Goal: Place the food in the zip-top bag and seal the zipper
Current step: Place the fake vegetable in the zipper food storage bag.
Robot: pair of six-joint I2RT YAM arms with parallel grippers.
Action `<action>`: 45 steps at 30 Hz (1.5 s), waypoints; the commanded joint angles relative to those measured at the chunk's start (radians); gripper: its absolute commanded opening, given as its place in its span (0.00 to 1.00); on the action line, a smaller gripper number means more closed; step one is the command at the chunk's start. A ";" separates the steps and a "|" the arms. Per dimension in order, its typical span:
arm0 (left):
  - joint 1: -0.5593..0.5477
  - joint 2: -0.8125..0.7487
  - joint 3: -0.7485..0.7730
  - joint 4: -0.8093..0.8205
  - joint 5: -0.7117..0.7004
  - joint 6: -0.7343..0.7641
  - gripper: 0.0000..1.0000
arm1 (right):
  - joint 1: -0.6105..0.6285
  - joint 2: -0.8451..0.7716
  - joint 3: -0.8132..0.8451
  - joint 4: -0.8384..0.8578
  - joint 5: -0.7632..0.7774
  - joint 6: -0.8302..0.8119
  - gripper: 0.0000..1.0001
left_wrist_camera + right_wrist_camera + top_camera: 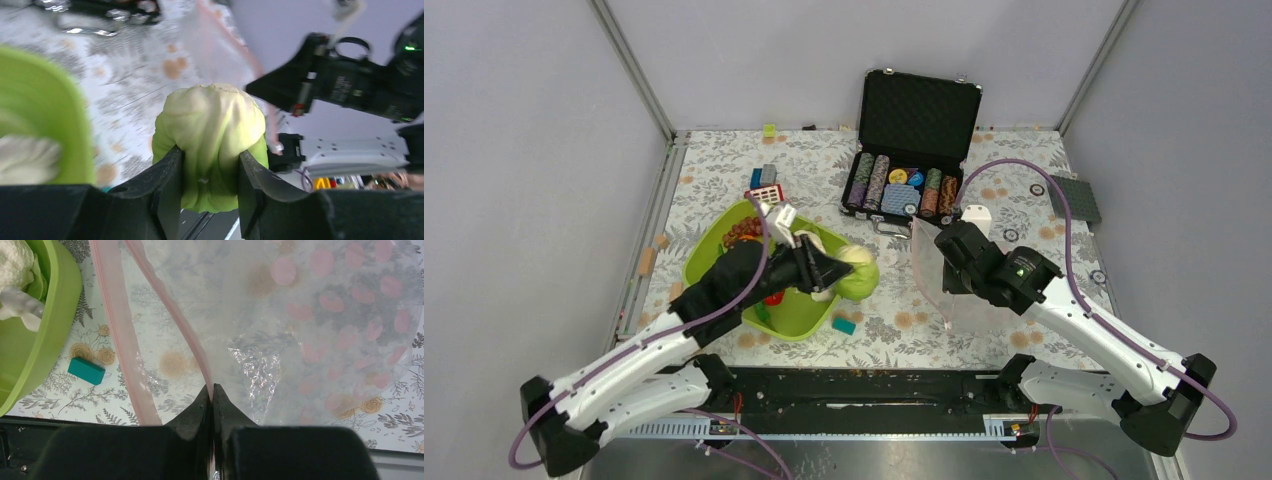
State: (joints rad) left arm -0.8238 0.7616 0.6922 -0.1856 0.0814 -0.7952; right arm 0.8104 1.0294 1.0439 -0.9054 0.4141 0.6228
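Pinching the cabbage (212, 115) in the left gripper (210, 152), just off the tray's (709, 250) right rim. Nipping the bag's (310, 315) zipper (117, 325) in the right gripper's (212, 390) pressed-together tips, farther right of the tray, mouth agape. Seemingly nothing bagged yet; cauliflower (12, 265) left in the tray, sealing undone.

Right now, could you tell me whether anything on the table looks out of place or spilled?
Nothing looks damaged. A teal block lies loose beside the lime-green tray, and a few small round pieces, perhaps chips, sit scattered to the right of the open chip case.
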 commanded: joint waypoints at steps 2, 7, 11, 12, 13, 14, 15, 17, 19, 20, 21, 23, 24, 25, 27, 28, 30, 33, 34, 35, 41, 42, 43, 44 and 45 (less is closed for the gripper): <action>-0.115 0.169 0.147 0.358 0.108 0.061 0.00 | -0.002 -0.012 0.006 0.037 -0.032 0.019 0.00; -0.145 0.338 0.214 0.464 0.161 0.050 0.00 | -0.003 -0.052 -0.006 0.067 -0.060 0.026 0.00; -0.158 0.446 0.255 0.482 0.149 0.050 0.00 | -0.004 -0.089 -0.018 0.097 -0.106 0.035 0.00; -0.161 0.462 0.261 0.477 0.148 0.054 0.00 | -0.004 -0.095 -0.018 0.097 -0.114 0.038 0.00; -0.162 0.476 0.265 0.467 0.143 0.057 0.00 | -0.005 -0.106 -0.016 0.096 -0.115 0.041 0.00; -0.163 0.484 0.266 0.454 0.125 0.061 0.00 | -0.006 -0.116 -0.016 0.095 -0.117 0.046 0.00; -0.164 0.488 0.260 0.444 0.105 0.064 0.00 | -0.009 -0.128 -0.014 0.094 -0.121 0.052 0.00; -0.169 0.489 0.243 0.431 0.050 0.063 0.00 | -0.011 -0.150 -0.009 0.095 -0.127 0.059 0.00; -0.177 0.487 0.224 0.424 0.008 0.067 0.00 | -0.013 -0.165 0.002 0.094 -0.142 0.058 0.00; -0.180 0.487 0.219 0.413 -0.012 0.069 0.00 | -0.013 -0.172 0.008 0.094 -0.156 0.056 0.00; -0.183 0.485 0.218 0.397 -0.040 0.072 0.00 | -0.013 -0.176 0.014 0.095 -0.168 0.053 0.00; -0.194 0.488 0.228 0.357 -0.091 0.081 0.00 | -0.013 -0.179 0.023 0.094 -0.201 0.049 0.00; -0.204 0.491 0.240 0.327 -0.126 0.096 0.00 | -0.013 -0.178 0.024 0.097 -0.218 0.048 0.00; -0.214 0.495 0.256 0.294 -0.155 0.114 0.00 | -0.013 -0.179 0.026 0.101 -0.233 0.046 0.00; -0.237 0.505 0.298 0.216 -0.229 0.149 0.00 | -0.014 -0.180 0.034 0.100 -0.250 0.047 0.00; -0.246 0.511 0.315 0.192 -0.251 0.159 0.00 | -0.014 -0.184 0.037 0.102 -0.252 0.048 0.00; -0.250 0.520 0.331 0.154 -0.246 0.167 0.00 | -0.014 -0.198 0.034 0.119 -0.260 0.050 0.00; -0.250 0.538 0.348 0.152 -0.178 0.160 0.00 | -0.014 -0.221 0.005 0.187 -0.295 0.056 0.00; -0.251 0.544 0.352 0.159 -0.136 0.160 0.00 | -0.014 -0.225 -0.005 0.206 -0.303 0.061 0.00; -0.251 0.547 0.355 0.171 -0.097 0.166 0.00 | -0.014 -0.229 -0.014 0.220 -0.306 0.068 0.00; -0.257 0.540 0.396 0.141 0.007 0.191 0.72 | -0.016 -0.266 -0.051 0.262 -0.269 0.126 0.00; -0.258 0.530 0.399 0.142 0.030 0.193 0.90 | -0.016 -0.274 -0.063 0.262 -0.257 0.135 0.00; -0.258 0.517 0.398 0.146 0.048 0.195 0.98 | -0.016 -0.281 -0.071 0.262 -0.245 0.143 0.00; -0.261 0.501 0.394 0.152 0.063 0.196 0.99 | -0.017 -0.284 -0.079 0.259 -0.233 0.147 0.00; -0.262 0.481 0.390 0.159 0.076 0.198 0.99 | -0.019 -0.285 -0.081 0.252 -0.224 0.151 0.00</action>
State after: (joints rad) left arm -1.0744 1.3117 1.0283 -0.0803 0.0498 -0.6178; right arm 0.7998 0.7609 0.9821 -0.6918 0.1425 0.7284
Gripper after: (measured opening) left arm 0.971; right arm 0.044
